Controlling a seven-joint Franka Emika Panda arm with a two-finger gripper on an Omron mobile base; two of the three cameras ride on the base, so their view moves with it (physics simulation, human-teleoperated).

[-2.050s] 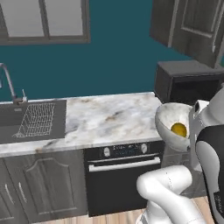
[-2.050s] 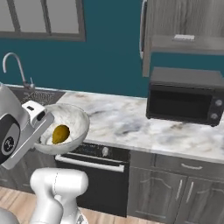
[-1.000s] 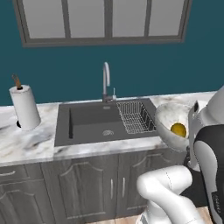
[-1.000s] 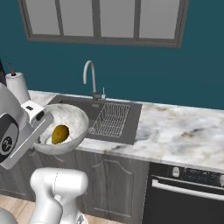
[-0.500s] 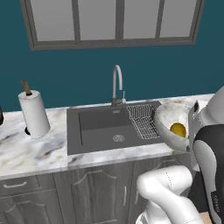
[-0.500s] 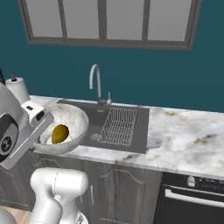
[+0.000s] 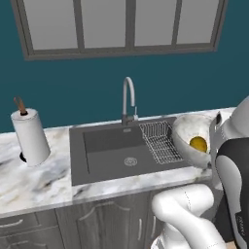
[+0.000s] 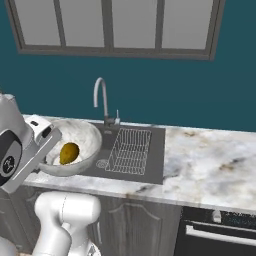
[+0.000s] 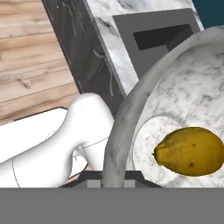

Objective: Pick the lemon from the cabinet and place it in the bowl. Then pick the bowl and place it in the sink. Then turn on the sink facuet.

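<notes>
My gripper [image 9: 114, 184] is shut on the rim of the white speckled bowl [image 9: 175, 87] and holds it up in the air, tilted. The yellow-orange lemon [image 9: 191, 151] lies inside it. In the left base view the bowl [image 7: 187, 129] with the lemon [image 7: 198, 143] hangs at the right end of the dark sink [image 7: 104, 151], by the wire rack [image 7: 159, 141]. From the right base view the bowl [image 8: 82, 135] and lemon [image 8: 69, 153] hover over the sink's [image 8: 156, 160] left part. The faucet [image 7: 128, 99] stands behind the basin. The cabinet is out of view.
A paper towel roll [image 7: 30, 137] stands on the marble counter left of the sink. More counter [image 8: 210, 165] runs to the right, with an oven [image 8: 220, 235] below it. Dark low cupboards [image 7: 107, 223] line the front, and a window spans the wall.
The base has driven along the counter, so the whole picture has shifted and the sink now sits in front. The bowl with the lemon stays held the same way.
</notes>
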